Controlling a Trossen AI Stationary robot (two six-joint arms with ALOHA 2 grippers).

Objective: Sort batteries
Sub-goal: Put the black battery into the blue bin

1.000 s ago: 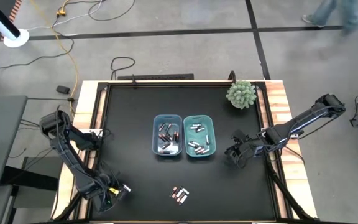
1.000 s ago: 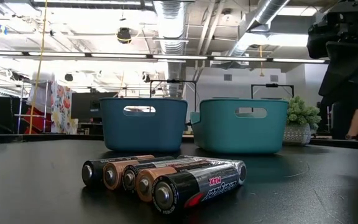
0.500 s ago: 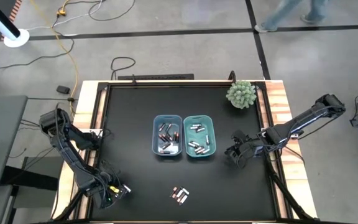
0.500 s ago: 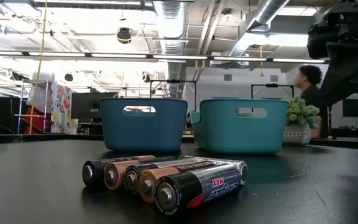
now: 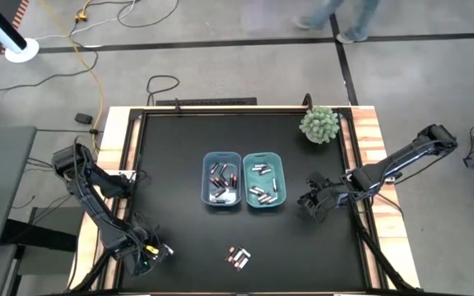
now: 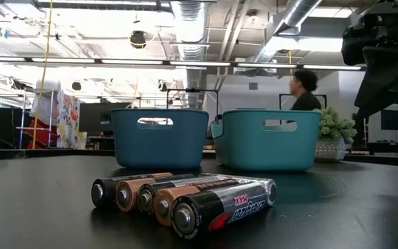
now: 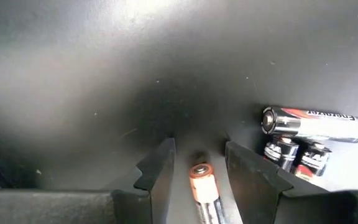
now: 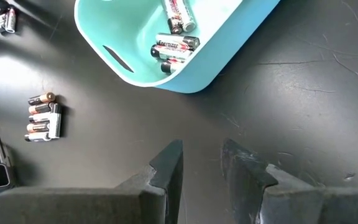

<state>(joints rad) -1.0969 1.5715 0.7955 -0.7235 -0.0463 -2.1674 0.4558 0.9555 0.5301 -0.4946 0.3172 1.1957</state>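
- fingers open around one battery, the left pincer sits low at the desk's front-left corner, arm folded back along the left edge.
- right pincer hovers by the right edge beside the teal bin, fingers slightly apart, nothing held.
- loose batteries wait near the front edge; sorted cells lie in the blue bin and the teal one.

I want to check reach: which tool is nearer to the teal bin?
Right. The right tool hovers just beside the teal bin; the left tool sits far off at the table's near-left corner, open around a battery.
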